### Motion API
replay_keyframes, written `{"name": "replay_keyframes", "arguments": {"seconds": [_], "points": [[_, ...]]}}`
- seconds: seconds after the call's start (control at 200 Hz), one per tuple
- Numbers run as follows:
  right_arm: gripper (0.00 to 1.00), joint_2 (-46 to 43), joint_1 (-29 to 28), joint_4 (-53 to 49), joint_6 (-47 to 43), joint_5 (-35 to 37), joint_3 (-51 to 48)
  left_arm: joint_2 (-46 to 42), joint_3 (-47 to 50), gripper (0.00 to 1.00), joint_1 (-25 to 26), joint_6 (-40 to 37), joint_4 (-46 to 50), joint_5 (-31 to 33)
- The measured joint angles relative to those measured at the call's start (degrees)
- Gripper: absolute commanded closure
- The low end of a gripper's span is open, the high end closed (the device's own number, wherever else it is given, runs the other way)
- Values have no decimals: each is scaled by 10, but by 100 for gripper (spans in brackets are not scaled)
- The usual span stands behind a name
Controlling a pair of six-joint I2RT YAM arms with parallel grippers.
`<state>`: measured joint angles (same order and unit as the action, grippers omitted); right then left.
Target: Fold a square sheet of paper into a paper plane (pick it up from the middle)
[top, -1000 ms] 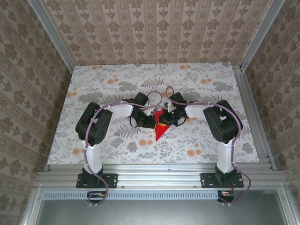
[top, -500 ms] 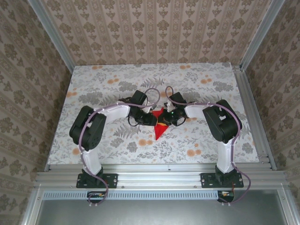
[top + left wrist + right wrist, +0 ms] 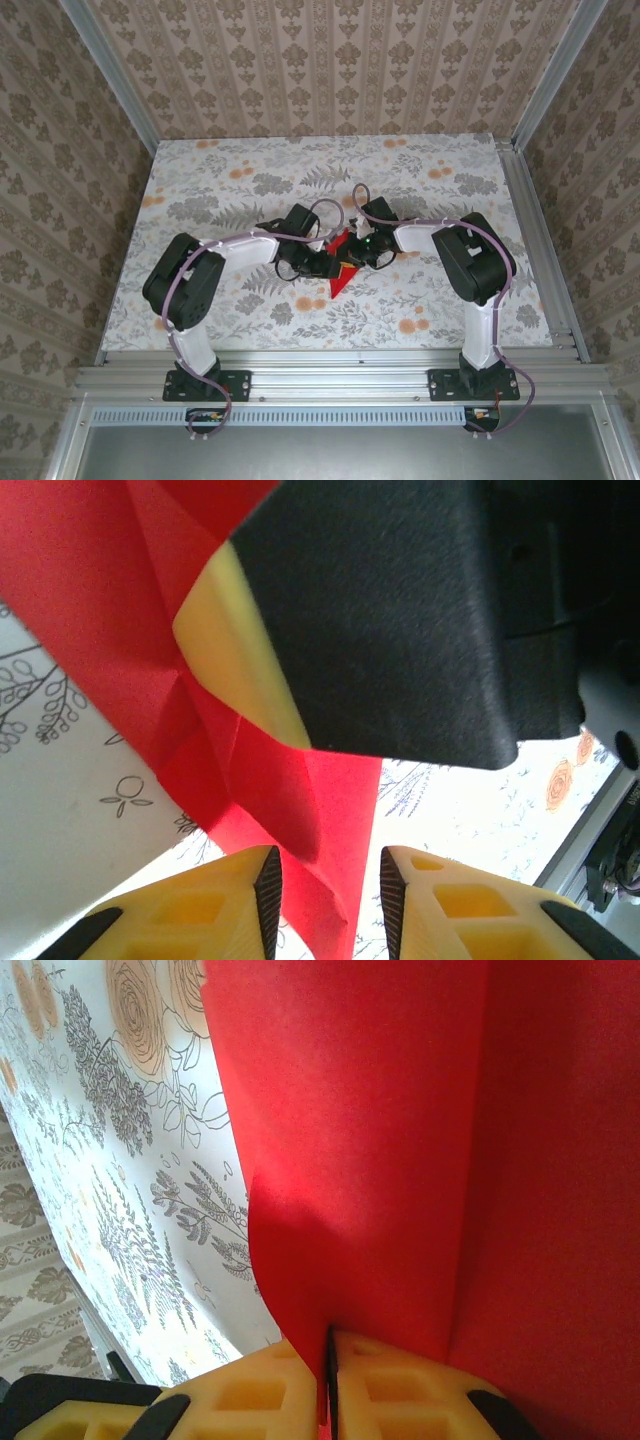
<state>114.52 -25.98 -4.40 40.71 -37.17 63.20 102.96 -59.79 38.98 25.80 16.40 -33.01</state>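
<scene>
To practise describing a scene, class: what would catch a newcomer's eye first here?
The bright red folded paper stands out at the middle of the flowered table, its tip toward the near edge. Up close, the right gripper is shut on the paper, while the left gripper stands open with the paper's point between its fingers.

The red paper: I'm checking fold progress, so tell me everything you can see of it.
The paper is thin and bright red. It is creased into a narrow pointed shape, tip towards the arms' bases, over the middle of the table. The right gripper is shut on one edge. The left gripper is open, with a fold of the paper between its jaws.
</scene>
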Motion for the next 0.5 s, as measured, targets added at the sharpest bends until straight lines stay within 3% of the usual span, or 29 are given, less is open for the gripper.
{"name": "replay_keyframes", "arguments": {"seconds": [0.205,0.5], "points": [[86,0,0,6,0,-2,-3,7,0,77,0,9,-15,0],[86,0,0,8,0,-3,-3,21,0,76,0,5,-6,19]]}}
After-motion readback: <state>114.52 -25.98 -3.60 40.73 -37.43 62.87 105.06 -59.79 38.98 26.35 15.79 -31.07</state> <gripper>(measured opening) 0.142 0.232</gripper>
